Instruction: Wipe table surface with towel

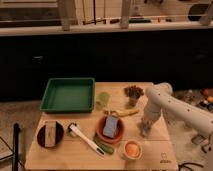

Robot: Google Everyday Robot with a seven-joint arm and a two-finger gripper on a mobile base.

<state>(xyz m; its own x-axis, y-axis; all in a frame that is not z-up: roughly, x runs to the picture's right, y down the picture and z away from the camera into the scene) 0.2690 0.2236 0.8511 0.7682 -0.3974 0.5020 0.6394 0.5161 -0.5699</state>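
Gripper (145,131) points straight down at the right side of the table surface (75,156), tip at or just above the wood; cannot tell if it is spread or closed, or whether it holds anything, since the tip is a pale blur against the planks. White arm (159,98) bends over from the right edge of the view, elbow above the table's back right part, forearm dropping down to the gripper. Just left of the gripper: a banana (125,113) lying flat, and in front of that a red-orange bowl (101,137) with a blue-grey block (111,127) standing tilted in it. Near the front edge, left of the gripper and closer to the camera, a small white cup (132,149) with orange content. A white-handled brush (85,138) lies diagonally left of the bowl, with a green stick-shaped item (105,147) by its lower end. Far left front, a dark round dish (41,140) holds a tan block (50,133). Back left, a green tray (67,95), with a pale green cup (103,99) just beside its right wall. Back centre-right, a small pot of brownish plant matter (133,93), near the arm. Table surface is light wood, with a small dark mark (162,161) at the front right corner.
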